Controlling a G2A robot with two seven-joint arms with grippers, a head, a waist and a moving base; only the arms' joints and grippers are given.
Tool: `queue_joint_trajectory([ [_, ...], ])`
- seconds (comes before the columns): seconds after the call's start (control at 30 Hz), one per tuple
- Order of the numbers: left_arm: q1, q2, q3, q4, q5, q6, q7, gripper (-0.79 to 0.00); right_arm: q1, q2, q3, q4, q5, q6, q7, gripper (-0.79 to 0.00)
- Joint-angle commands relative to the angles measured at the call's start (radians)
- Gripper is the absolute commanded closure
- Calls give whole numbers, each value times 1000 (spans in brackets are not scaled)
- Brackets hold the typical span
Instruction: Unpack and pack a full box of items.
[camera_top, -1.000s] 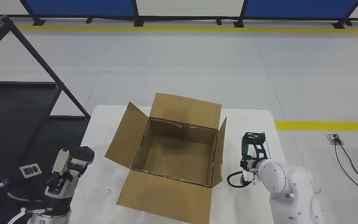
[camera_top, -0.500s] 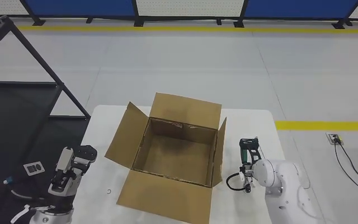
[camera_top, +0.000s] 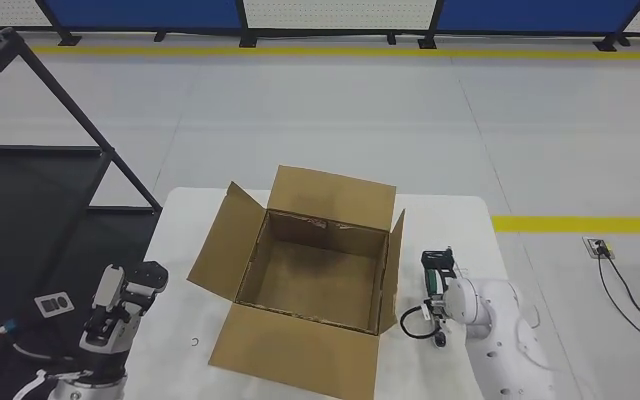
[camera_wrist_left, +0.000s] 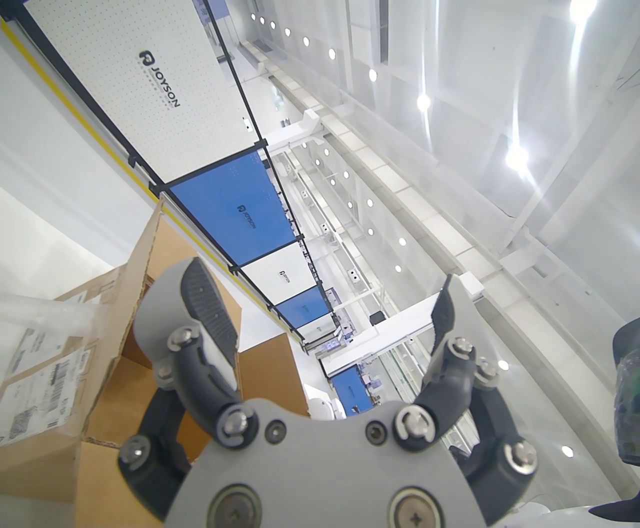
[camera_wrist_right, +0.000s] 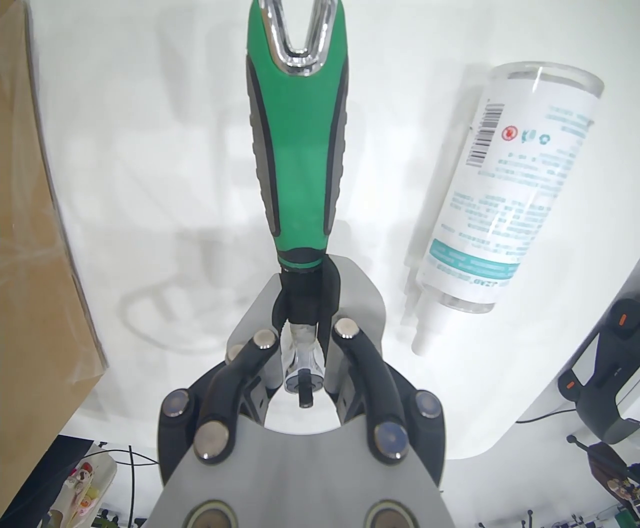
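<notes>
Right gripper (camera_wrist_right: 304, 320) is closed on the neck of the tool (camera_wrist_right: 297, 150), handle out over the table (camera_wrist_right: 150, 125), likely for set-down beside 1 bottle (camera_wrist_right: 505, 190) lying flat. Left gripper (camera_wrist_left: 320, 305) is wide open, empty, pointing up. Box (camera_top: 335, 195) sits mid-table, flaps spread for access.

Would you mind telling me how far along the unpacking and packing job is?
The box looks emptied; a bottle lies on the table. The right gripper holds a green-handled tool beside the box. Repacking seems left; the left gripper is open.
</notes>
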Motion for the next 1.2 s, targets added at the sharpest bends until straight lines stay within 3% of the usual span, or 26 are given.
queue_joint_trajectory([
  [0.0, 3, 0, -2, -1, 1, -1, 1, -785, 5, 0, -1, 10, 5, -1, -3, -142],
  [0.07, 5, 0, -3, -2, -1, -2, 3, -785, 7, 1, -3, 17, 8, -1, -5, -225],
  [0.33, 10, 1, -1, -4, 2, -5, 2, -785, 9, 5, -2, 15, 17, 13, -13, -259],
  [0.47, 11, 1, 0, -4, 3, -6, 2, -785, -35, 8, 30, -80, 51, 39, -72, -280],
  [0.53, 11, 1, 2, -5, 4, -6, 4, -785, -67, 9, 58, -139, 78, 69, -111, -262],
  [0.63, 11, 2, 5, -7, 7, -8, 5, -785, -114, 10, 101, -218, 162, 77, -186, -145],
  [0.67, 11, 2, 5, -7, 8, -8, 5, -785, -131, 11, 114, -240, 192, 66, -210, -37],
  [0.7, 11, 2, 5, -7, 7, -8, 7, -785, -148, 11, 126, -262, 225, 56, -236, 0],
  [0.9, 14, 2, -2, -3, 1, -10, 13, -785, -250, 18, 202, -335, 461, -110, -391, 0],
  [1.17, 6, 3, 7, -5, 8, -4, 15, -785, -250, 18, 202, -335, 461, -110, -391, 0],
])
